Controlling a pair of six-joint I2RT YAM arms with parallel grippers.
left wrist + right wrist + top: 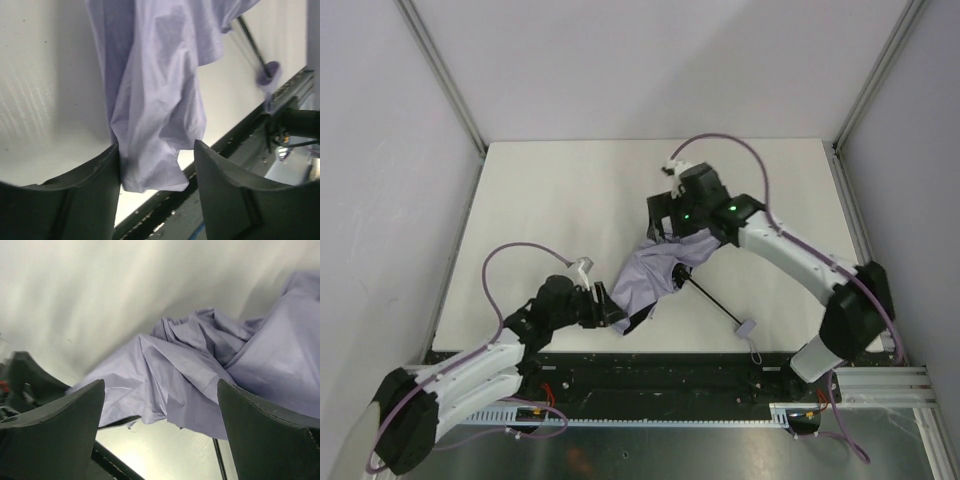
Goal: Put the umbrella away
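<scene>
Your left gripper (pixel 156 147) straddles, fingers spread, the hem of the umbrella (pixel 655 275) lying centrally on the table (pixel 550 200), handle (pixel 747 327) toward 4 o'clock, while your right gripper (pixel 160 390) hovers unclenched above it, likely to bunch the loose canopy.

Lavender umbrella (pixel 655 278); black shaft (pixel 715 303)

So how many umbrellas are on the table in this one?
1. The umbrella lies on the table toward its near edge, crumpled canopy stretching from the left arm's fingers to the right arm's fingers, handle pointing near-right. No second one shows.
</scene>
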